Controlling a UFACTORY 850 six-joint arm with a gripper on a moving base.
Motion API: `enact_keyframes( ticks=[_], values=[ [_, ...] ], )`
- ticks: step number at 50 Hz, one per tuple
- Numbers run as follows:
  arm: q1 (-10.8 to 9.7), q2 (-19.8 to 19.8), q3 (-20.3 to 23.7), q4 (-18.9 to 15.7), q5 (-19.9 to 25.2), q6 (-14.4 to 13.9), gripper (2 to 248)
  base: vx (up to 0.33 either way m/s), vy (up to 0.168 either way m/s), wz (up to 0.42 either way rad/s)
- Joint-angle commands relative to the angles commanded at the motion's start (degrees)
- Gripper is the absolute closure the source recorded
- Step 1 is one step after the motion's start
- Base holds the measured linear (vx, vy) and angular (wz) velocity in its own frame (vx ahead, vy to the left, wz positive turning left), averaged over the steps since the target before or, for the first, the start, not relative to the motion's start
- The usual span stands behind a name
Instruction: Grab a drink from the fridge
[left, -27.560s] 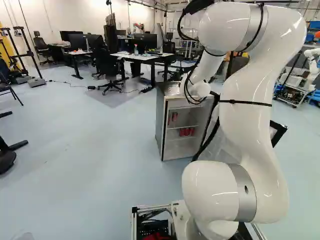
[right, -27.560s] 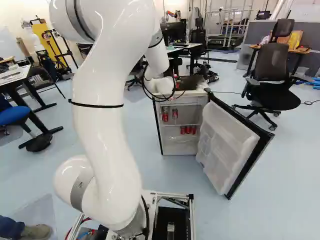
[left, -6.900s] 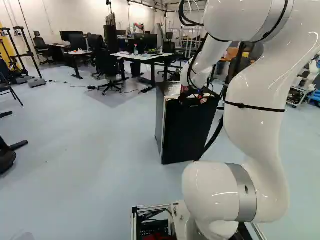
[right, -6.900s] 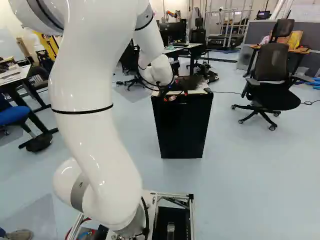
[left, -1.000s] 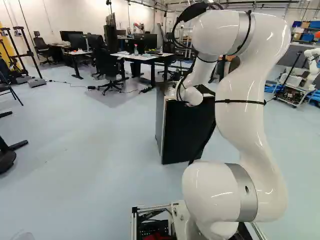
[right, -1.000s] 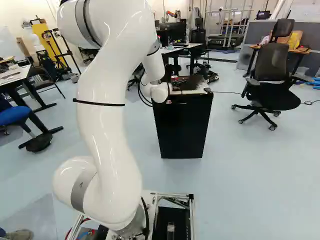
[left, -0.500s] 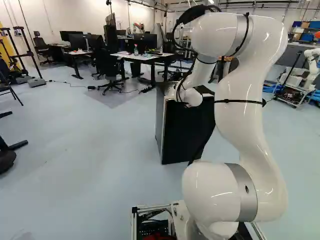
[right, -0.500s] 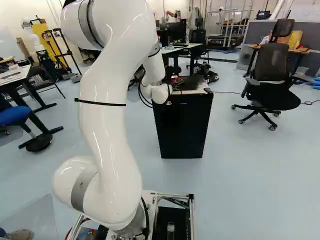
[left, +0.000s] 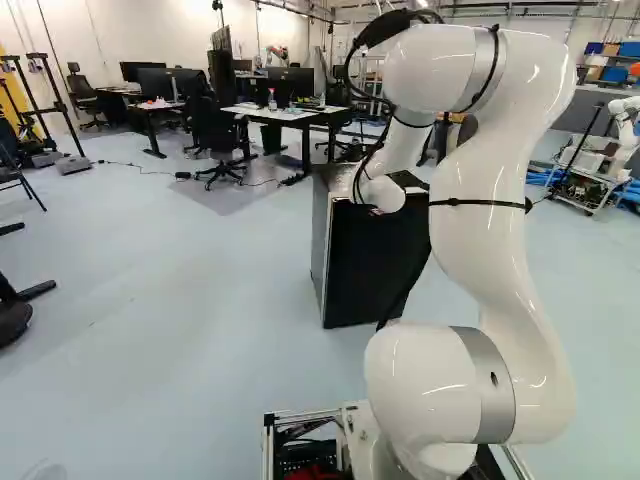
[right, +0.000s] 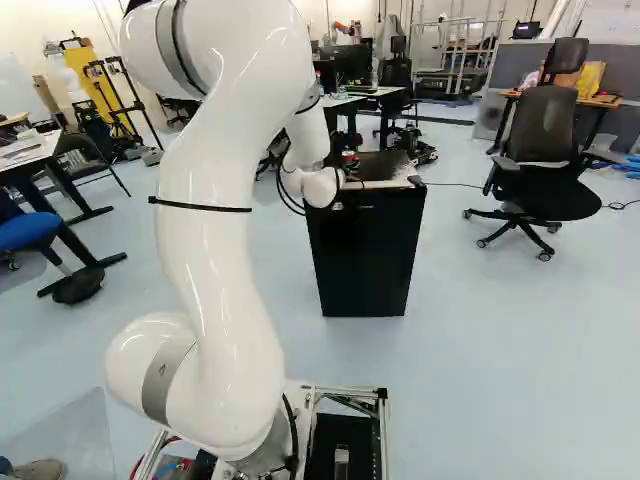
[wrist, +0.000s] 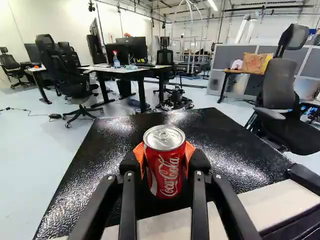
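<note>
One smooth, cylindrical red metal can (wrist: 165, 172) is pointing upright over the fridge's glossy, pebbled black top (wrist: 227, 145), long axis vertical, silver lid facing up; whether its base is touching is unclear. The claw (right: 349, 166) is gripping it, orange pads pressing both sides, fingers parting a can's width.

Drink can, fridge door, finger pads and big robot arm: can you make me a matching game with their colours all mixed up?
Things:
1. drink can
2. fridge door
3. finger pads
4. robot arm

Colours and more:
A. white, with a thin black band around it
B. orange, one on each side of something round
C. red, with a silver top
D. black, and closed

Right pairs: 1-C, 2-D, 3-B, 4-A
</note>
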Motion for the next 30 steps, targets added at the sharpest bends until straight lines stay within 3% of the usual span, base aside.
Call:
enact_keyframes(
  ticks=[30],
  values=[
    [0.0, 2.9, 0.1, 0.0, 0.0, 0.0, 152, 0.000, 0.000, 0.000]
  ],
)
